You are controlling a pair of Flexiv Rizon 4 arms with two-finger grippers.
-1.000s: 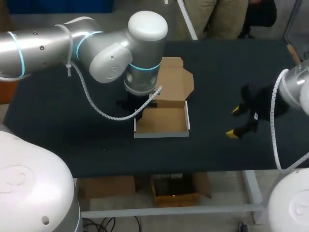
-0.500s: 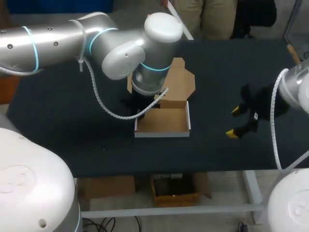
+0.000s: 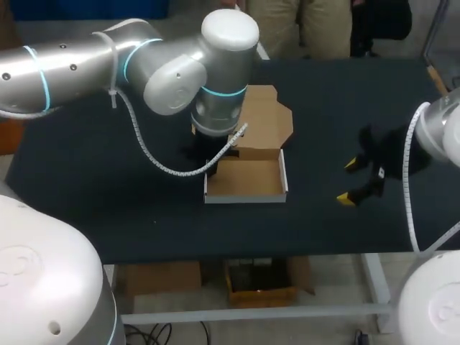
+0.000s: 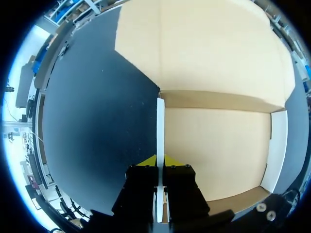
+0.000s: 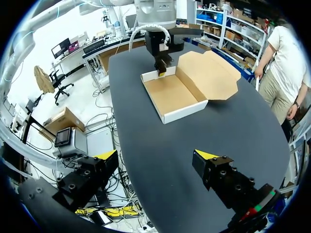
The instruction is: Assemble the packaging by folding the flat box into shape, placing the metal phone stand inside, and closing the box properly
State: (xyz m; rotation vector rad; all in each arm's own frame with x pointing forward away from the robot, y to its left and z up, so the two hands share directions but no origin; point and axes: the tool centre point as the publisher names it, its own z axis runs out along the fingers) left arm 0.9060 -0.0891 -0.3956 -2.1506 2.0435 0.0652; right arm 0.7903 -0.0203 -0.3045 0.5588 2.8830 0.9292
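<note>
The cardboard box (image 3: 246,180) sits near the middle of the black table (image 3: 86,180), set up as a shallow open tray with its walls standing. Its lid (image 3: 267,118) is folded back and lies flat towards the table's far edge. The tray's brown floor shows bare in the left wrist view.

The left arm (image 3: 79,61) comes in from the left side and reaches down at the tray's far left corner. The left gripper (image 4: 159,162) is pinched narrow on the box's left side wall (image 4: 160,126). The thin white edge of that wall runs straight between the yellow fingertips (image 4: 147,162), one inside the tray and one outside over the table. The right wrist view shows the same grip on the upright wall, just beside the lid's fold.

The right gripper (image 3: 348,181) hangs over the table towards its right edge, well apart from the box. Its fingers are spread wide with nothing between them, and the box lies ahead of it.
</note>
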